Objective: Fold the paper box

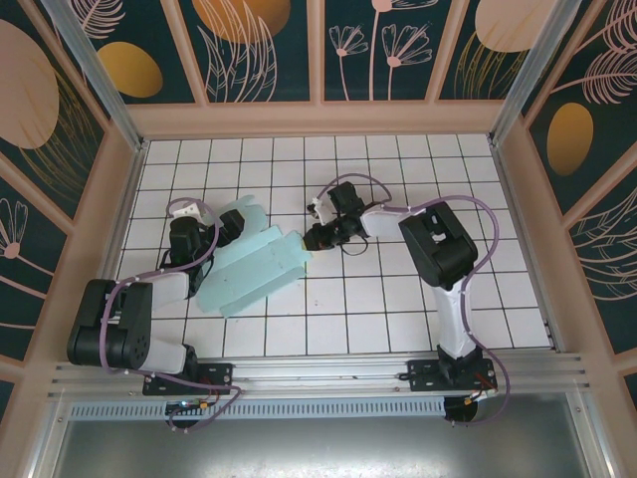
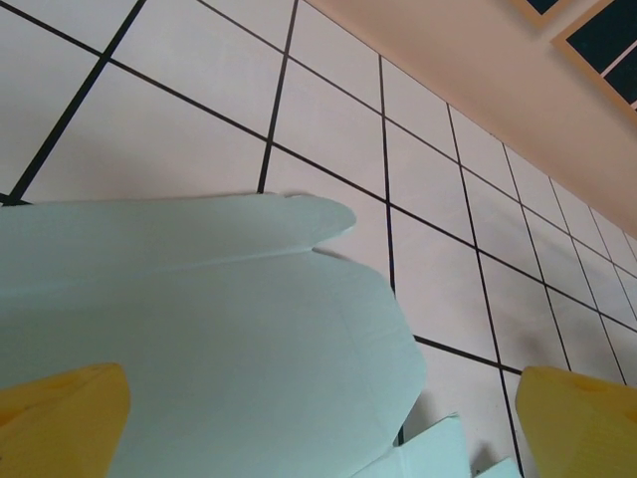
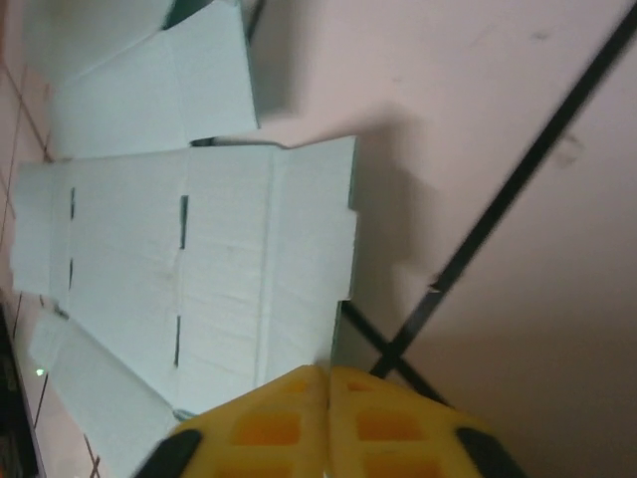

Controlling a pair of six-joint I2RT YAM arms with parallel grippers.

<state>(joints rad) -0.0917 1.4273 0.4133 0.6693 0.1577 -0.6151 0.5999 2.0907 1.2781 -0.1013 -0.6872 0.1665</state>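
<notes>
Box: you have one pale mint-blue creased card sheet (image 1: 254, 267), flat on the white tiled table (image 1: 398, 309) between your two arms.
Left gripper (image 2: 320, 418): two yellow fingers (image 2: 60, 418) spread wide over the sheet.
Right gripper (image 3: 326, 398): two yellow pads (image 3: 279, 428) pressed together at the sheet's edge.

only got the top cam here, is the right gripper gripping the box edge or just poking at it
observer: In the right wrist view the right gripper is shut, with no card between its fingertips and its tips beside the paper box edge.
operator: and the left one
observer: The left gripper is wide open, with a rounded flap between its fingers.
operator: any slots cut in it
observer: Yes, narrow slits along one crease.
</notes>
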